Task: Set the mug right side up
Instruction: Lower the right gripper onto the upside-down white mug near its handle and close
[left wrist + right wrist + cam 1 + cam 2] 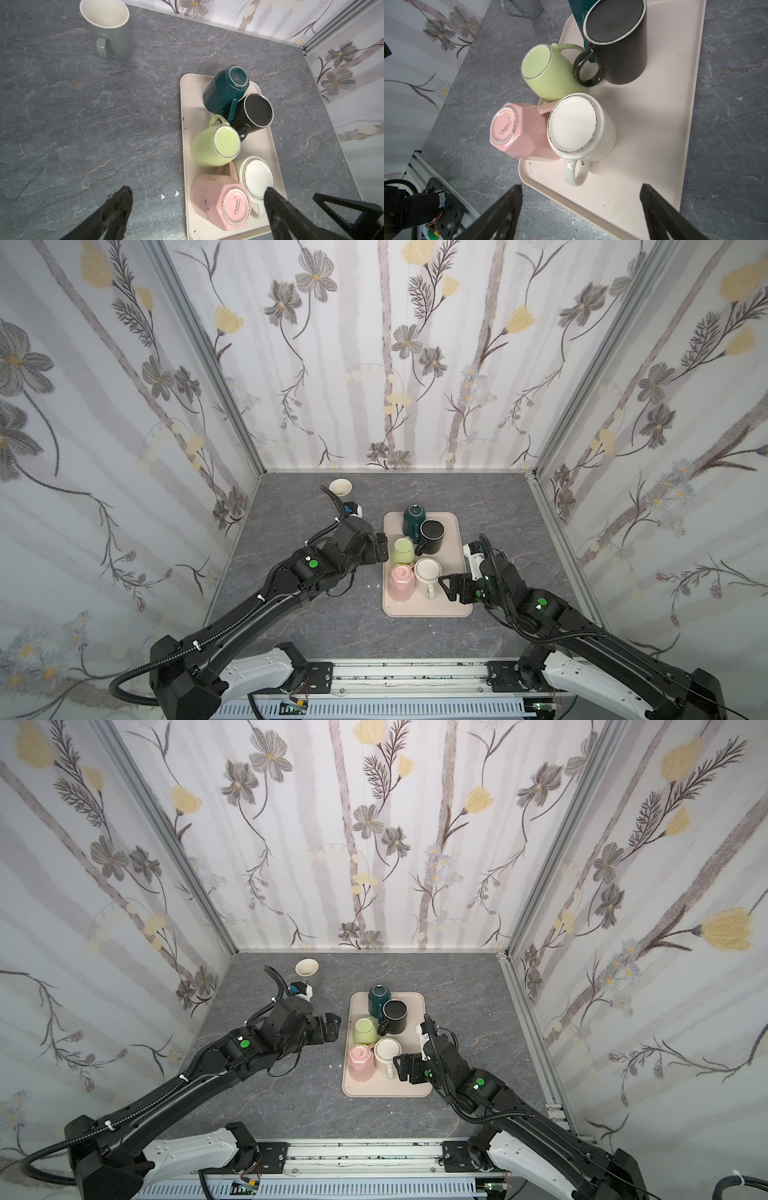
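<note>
1. White mug point(428, 571): stands base up at the near end of the tray point(428, 610), touching the pink mug point(401, 581). Your right wrist view shows the white mug point(573, 122) with its handle turned toward the right gripper point(580, 191). A top view shows that handle only as a sliver.
2. Right gripper point(445, 588): fingers spread, nothing between them, just short of that handle and over the tray's near right part.
3. Pink mug point(218, 199): base up, on the white mug's left. Only your wrist views show the maker's print on its base.
4. Green mug point(403, 551), black mug point(432, 536) and teal mug point(414, 516): all base up, further back on the tray. The right wrist view cuts the teal mug almost entirely; the left wrist view shows the teal mug point(224, 87) whole.
5. Left gripper point(381, 547): fingers spread wide and empty, just left of the tray beside the green mug.
6. Grey mug point(108, 31): upright on the table, well apart from the tray. The left wrist view shows its handle and open mouth. In a top view you see little beyond the rim of the grey mug point(340, 487), past the left arm.
</note>
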`<state>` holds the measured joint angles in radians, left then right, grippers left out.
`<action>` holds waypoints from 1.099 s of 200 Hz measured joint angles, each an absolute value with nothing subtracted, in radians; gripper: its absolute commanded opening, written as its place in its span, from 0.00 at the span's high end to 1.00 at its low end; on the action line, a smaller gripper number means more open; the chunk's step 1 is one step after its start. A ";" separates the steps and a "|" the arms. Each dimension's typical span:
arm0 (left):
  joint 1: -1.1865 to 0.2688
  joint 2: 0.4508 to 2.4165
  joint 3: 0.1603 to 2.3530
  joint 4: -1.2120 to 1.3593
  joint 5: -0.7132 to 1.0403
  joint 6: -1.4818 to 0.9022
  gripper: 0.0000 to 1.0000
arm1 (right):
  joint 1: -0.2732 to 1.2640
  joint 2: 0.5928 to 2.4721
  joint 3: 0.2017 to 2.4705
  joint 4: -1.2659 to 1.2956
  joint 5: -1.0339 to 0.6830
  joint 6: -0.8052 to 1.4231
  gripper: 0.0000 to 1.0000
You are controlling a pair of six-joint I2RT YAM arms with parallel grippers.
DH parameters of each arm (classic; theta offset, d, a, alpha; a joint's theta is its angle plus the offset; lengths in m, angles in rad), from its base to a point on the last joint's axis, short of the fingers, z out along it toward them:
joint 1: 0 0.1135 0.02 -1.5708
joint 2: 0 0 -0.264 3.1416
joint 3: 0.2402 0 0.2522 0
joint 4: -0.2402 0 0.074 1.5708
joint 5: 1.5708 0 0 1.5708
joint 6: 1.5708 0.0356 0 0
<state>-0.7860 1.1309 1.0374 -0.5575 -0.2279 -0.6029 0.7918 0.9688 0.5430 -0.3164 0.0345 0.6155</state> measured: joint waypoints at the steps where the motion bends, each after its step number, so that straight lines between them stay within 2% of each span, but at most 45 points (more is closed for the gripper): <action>1: -0.786 1.132 1.037 -0.558 -0.227 -0.603 0.00 | 0.794 0.968 0.542 -0.316 0.035 0.618 0.15; 21: -0.786 1.134 1.034 -0.556 -0.216 -0.603 0.00 | 0.823 0.959 0.521 -0.317 0.036 0.640 0.19; 70: -0.786 1.136 0.985 -0.493 -0.218 -0.575 0.00 | 0.908 1.031 0.519 -0.318 0.058 0.673 0.19; 91: -0.786 1.132 0.957 -0.455 -0.225 -0.575 0.00 | 0.918 1.074 0.533 -0.315 0.068 0.677 0.29; 126: -0.782 1.124 0.922 -0.405 -0.229 -0.575 0.00 | 0.923 1.129 0.550 -0.303 0.071 0.690 0.36; 153: -0.773 1.124 0.920 -0.382 -0.237 -0.564 0.00 | 0.930 1.187 0.571 -0.295 0.070 0.699 0.37; 197: -0.760 1.123 0.902 -0.364 -0.254 -0.540 0.00 | 0.955 1.267 0.599 -0.263 0.086 0.734 0.48; 220: -0.756 1.119 0.889 -0.356 -0.256 -0.530 0.00 | 0.956 1.297 0.600 -0.254 0.101 0.751 0.49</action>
<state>-0.7555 1.1191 0.8894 -0.3561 -0.2558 -0.5297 0.9562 1.2968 0.6003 -0.2539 0.1009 0.7513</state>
